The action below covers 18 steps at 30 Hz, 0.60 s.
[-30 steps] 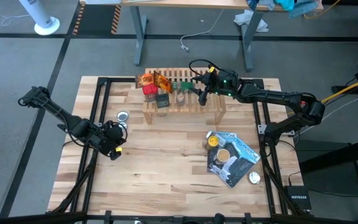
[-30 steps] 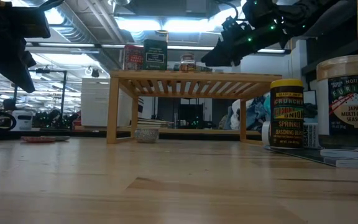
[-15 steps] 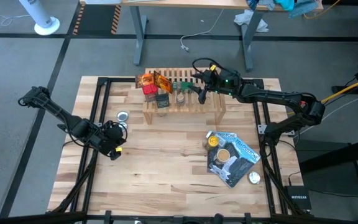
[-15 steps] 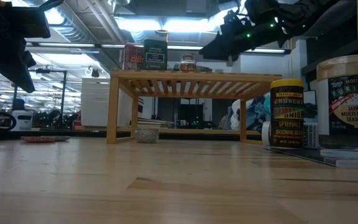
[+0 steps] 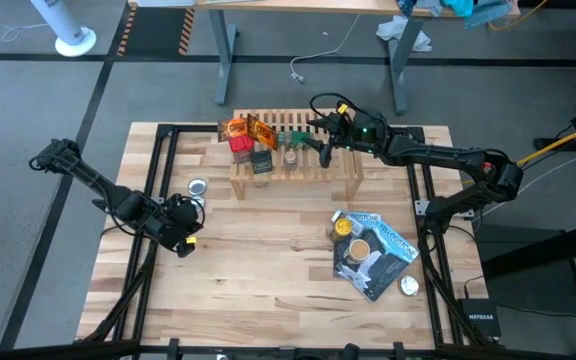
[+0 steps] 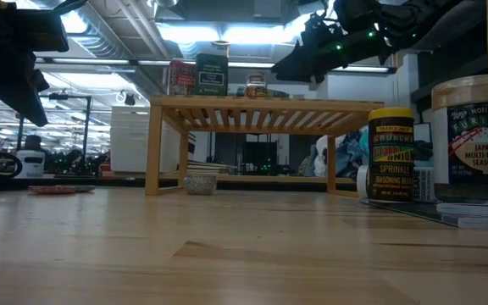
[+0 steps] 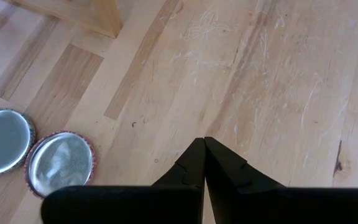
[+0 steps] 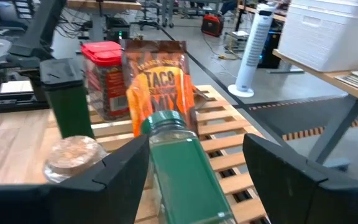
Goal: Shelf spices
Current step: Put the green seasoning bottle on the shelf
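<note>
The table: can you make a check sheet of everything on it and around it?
Surface: wooden table, bare in the middle.
Job's things: shelf holding red-capped jar, taco packet, dark tin; two jars wait on the magazines.
Clutter: magazines; silver discs.
Grippers: right gripper part open at a green-capped jar on the shelf; left gripper shut, empty, above the table.
Cables: yellow cable at the right edge.
Surroundings: white fan, desk legs.
</note>
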### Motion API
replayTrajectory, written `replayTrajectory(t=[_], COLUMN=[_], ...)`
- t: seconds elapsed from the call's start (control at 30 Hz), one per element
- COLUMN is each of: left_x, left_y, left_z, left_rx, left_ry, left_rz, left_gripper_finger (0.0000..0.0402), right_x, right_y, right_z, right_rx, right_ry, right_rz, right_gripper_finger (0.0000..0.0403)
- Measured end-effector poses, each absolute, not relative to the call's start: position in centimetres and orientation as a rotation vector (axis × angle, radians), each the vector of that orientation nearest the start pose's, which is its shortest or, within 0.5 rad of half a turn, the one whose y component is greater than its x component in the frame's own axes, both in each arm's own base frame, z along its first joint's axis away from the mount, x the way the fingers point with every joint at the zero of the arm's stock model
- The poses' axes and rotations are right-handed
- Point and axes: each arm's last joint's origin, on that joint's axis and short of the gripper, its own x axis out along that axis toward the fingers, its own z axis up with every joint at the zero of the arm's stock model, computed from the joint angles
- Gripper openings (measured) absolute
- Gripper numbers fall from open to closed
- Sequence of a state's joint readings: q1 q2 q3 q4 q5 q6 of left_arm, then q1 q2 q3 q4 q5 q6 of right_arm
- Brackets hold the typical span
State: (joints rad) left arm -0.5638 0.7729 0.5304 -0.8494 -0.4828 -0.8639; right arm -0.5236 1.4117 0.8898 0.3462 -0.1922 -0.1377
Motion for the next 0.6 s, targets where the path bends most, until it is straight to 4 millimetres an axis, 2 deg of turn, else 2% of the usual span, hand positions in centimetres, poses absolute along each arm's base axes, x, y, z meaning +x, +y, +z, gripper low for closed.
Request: replayTrajectory(t=[0.6], left_x=[11.39], left_y=[-5.62], left_z=[20.44], left_rx=[-0.253], left_ry=[0.88], left_rz=[0.326], left_gripper_finger=[0.0001], right_x=[27.44], right_y=[-15.16], right_z=[26.98], right_rx=[0.017], right_ry=[0.251], right_rz=[-0.309], right_gripper_finger=[0.0266])
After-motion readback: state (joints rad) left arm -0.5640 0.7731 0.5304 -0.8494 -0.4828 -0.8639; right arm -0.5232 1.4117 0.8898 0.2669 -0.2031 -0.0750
